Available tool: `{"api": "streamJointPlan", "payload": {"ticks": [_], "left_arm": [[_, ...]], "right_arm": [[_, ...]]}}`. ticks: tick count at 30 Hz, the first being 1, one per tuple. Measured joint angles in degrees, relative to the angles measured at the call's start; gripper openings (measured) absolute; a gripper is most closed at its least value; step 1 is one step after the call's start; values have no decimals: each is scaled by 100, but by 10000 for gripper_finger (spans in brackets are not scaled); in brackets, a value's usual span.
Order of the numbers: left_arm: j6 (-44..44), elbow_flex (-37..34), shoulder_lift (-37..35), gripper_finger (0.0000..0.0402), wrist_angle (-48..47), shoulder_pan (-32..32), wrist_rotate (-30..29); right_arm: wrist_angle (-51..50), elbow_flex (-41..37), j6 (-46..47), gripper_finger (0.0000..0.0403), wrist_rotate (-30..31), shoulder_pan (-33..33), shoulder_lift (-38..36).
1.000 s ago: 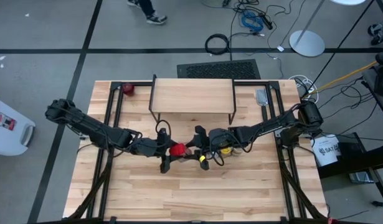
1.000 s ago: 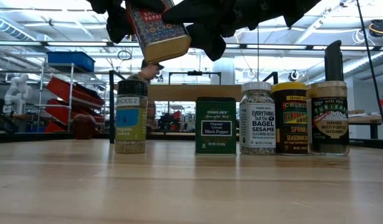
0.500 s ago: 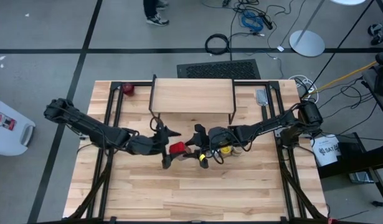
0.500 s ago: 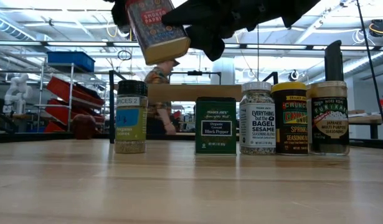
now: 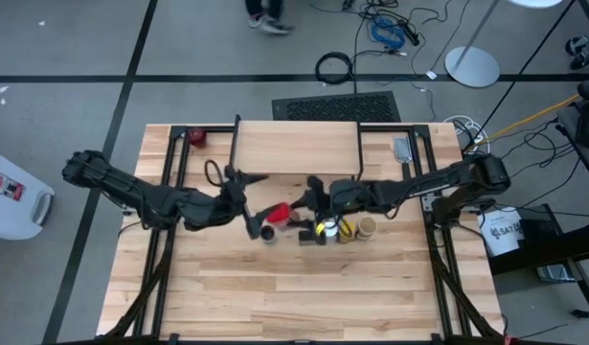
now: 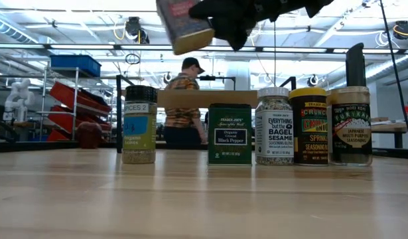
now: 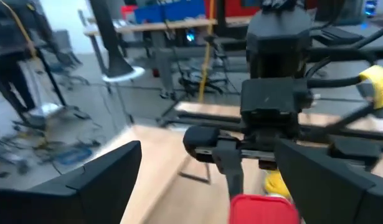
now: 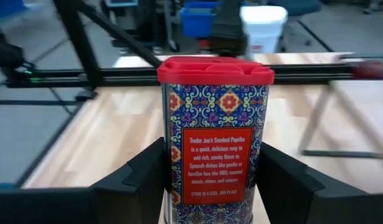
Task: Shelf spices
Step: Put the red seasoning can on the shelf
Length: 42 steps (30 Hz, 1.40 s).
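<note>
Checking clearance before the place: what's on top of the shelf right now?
In the high view the shelf top looks bare wood: no spices on it. The red paprika tin is held off the table between the right gripper fingers. The table under the plank is hidden.

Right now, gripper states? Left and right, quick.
Left gripper: open, empty, just clear of the red paprika tin.
Right gripper: closed on the paprika tin, holding it in the air above the jars.
</note>
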Motion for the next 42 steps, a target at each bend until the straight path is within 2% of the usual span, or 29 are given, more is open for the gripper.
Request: {"api": "streamJointPlan", "payload": {"ticks": [10, 20, 25, 29, 32, 42], "left_arm": [[600, 204, -96, 377, 145, -2, -626], [593, 204, -92, 377, 65, -24, -641], [589, 204, -90, 377, 67, -110, -637], [589, 204, -88, 377, 73, -185, -635], [576, 204, -88, 377, 76, -192, -635], [560, 204, -88, 377, 76, -188, -589]], "right_arm": [[-1327, -2, -766, 199, 16, -1162, -1317], [-2371, -115, -1167, 199, 15, -2585, -2169], [-2383, -615, -1153, 199, -511, -3211, -2389], [-2084, -1038, -1229, 199, -846, -3421, -2433], [-1959, -1270, -1414, 199, -880, -3457, -2408], [-1901, -1351, -1843, 199, -896, -3583, -2409]]}}
